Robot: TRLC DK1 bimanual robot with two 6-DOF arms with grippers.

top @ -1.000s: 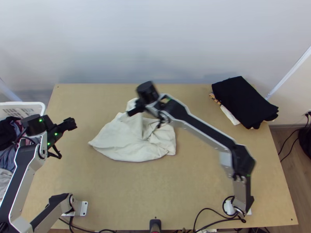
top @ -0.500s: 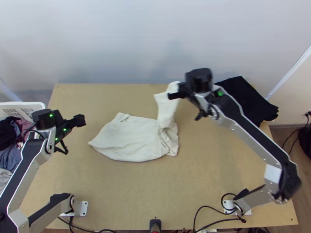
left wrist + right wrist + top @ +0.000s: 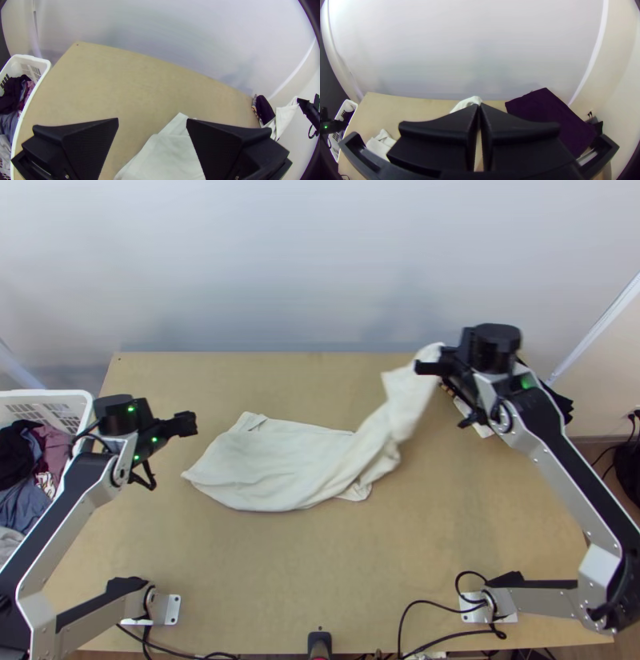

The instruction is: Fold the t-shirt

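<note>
I've got the right gripper (image 3: 419,369) pinched narrow on one end of the cream t-shirt (image 3: 264,468), held up toward the table's far right, close to the dark folded clothes (image 3: 550,116). The rest of the shirt lies fairly flat but uneven mid-table (image 3: 280,564), with a narrow bunched band running from it up to the grip. Left gripper (image 3: 152,119) is wide, nothing in it, near the shirt's upper left part in the top view. I read this as spreading out before any real folding, so early days. Main risk: nothing pins the left side, so too much pull on the right would probably drag the whole shirt across the wood instead of opening the band. Second: the grip looks to be near the cloth's edge, I can't tell how many layers are in it, and a hard tug could slip it or free just one layer. Third: right gripper is close enough to the dark clothes that a low or wide swing could nudge them or lay the shirt on top. If I set the band down twisted, the crease gets locked in and the first fold comes out crooked. I'd want the left gripper on a left corner before more tension, and the right end lowered clear of the pile
</note>
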